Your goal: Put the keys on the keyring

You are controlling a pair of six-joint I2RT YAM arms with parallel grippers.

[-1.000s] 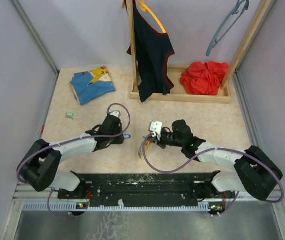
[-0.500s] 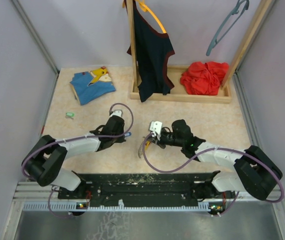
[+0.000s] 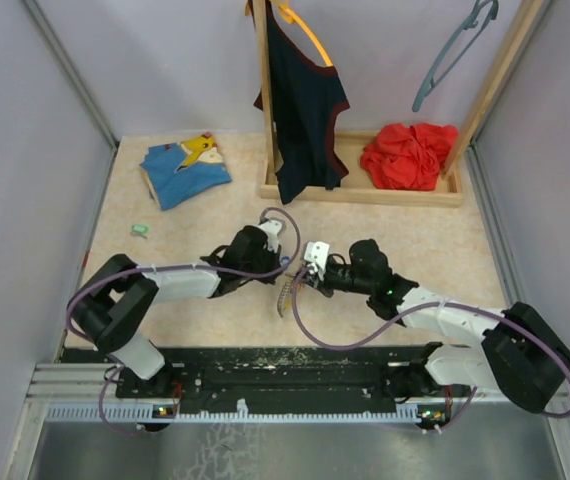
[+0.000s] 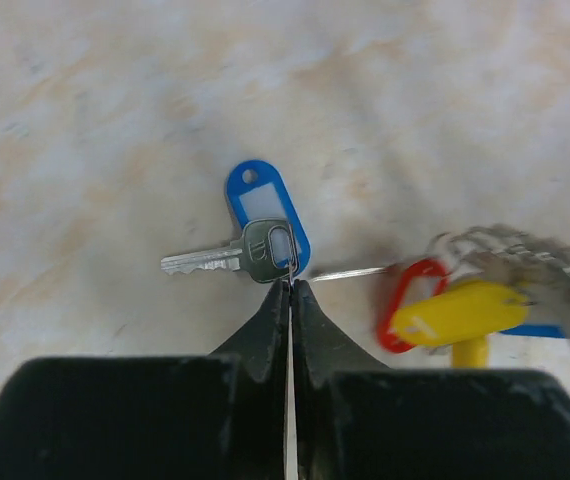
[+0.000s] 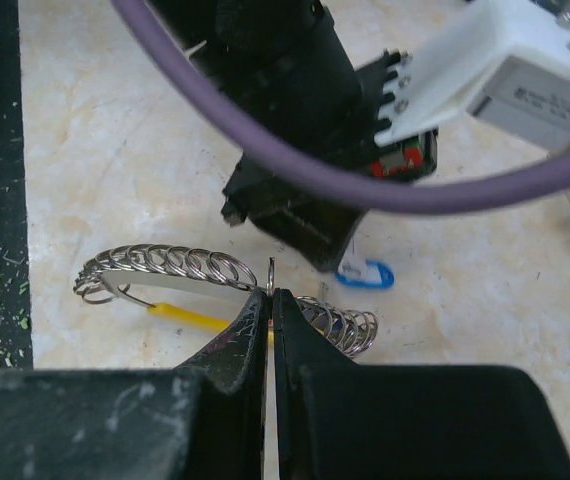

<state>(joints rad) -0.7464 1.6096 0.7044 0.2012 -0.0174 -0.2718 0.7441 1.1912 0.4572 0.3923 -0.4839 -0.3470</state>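
— Left wrist view first: what is that claw doing?
— The left gripper (image 4: 291, 288) has its tips pressed together on the thin loop at the head of the blue key (image 4: 265, 250). The key sits low over the table (image 4: 115, 120), its blade pointing left in that view. Whether it is lifted, I can't tell.
— And the keyring?
— The keyring (image 5: 180, 266) stretches out as a string of wire coils just beside it. The right gripper (image 5: 270, 297) is pinched closed on the wire, and a small end pokes up between its tips. The yellow tag (image 4: 460, 312) and red piece (image 4: 386, 322) lie near the blue key.
— The other key?
— The mint green key (image 3: 140, 231) lies well apart, near the table's left edge, close to a folded blue shirt (image 3: 185, 170).
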